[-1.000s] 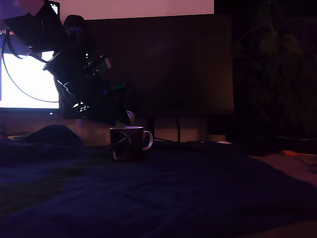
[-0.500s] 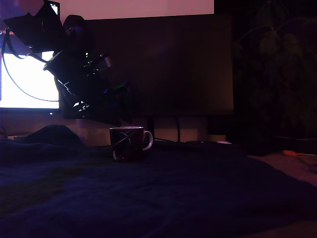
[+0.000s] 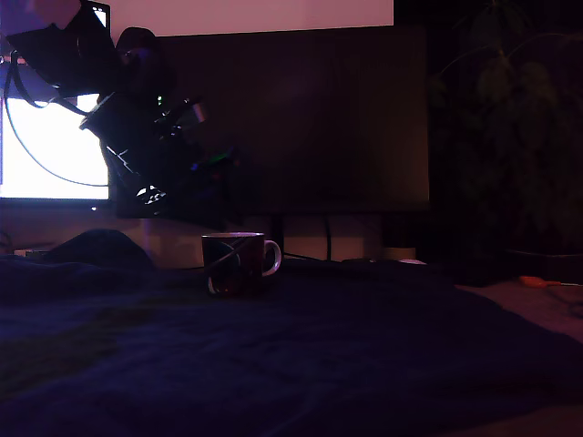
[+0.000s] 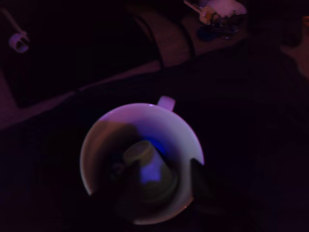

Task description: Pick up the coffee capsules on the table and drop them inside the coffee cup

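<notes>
The coffee cup [image 3: 239, 262], a dark mug with a white handle, stands on the dark cloth left of centre in the exterior view. My gripper [image 3: 221, 211] hangs just above its rim, barely visible in the dim light. In the wrist view the cup [image 4: 96, 140] shows its pale inside from above, with a pale coffee capsule [image 4: 145, 162] lying in it and a blue patch [image 4: 155, 145] beside that. Dark fingertips [image 4: 198, 182] stand wide apart over the near rim, so the gripper [image 4: 147, 205] is open and holds nothing. No capsule shows on the cloth.
A bright screen [image 3: 55, 146] glows behind the arm, and a large dark panel [image 3: 310, 118] fills the back. A plant [image 3: 510, 137] stands at the exterior view's right. The dark cloth [image 3: 291, 346] covers the table. Small objects [image 4: 222, 12] lie beyond the cup.
One second ago a pale capsule showed at the gripper's tip above the cup. It is gone from there now. The arm has barely moved.
</notes>
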